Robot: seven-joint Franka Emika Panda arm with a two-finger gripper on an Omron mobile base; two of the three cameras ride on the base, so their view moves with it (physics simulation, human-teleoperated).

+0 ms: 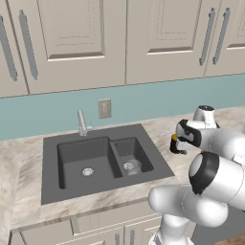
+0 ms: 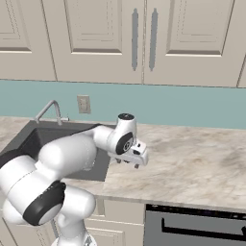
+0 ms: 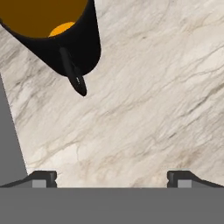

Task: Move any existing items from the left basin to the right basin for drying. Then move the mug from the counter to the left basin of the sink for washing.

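White arm's 2-finger gripper point(image 3: 112, 177), jaws spread wide and empty, hovers over beige marble counter point(image 3: 153, 109) near small black orange-lined mug point(image 3: 65, 39); clear glass tumbler point(image 1: 134, 166) sits in narrower dark grey basin point(image 1: 139, 150).

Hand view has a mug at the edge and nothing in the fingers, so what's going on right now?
The gripper is open and empty, hovering over the counter just right of the sink. The mug stands upright on the counter, off to one side of the fingers, not between them. The glass tumbler already sits in the right basin, and the left basin holds nothing, so the mug is what's left to move.
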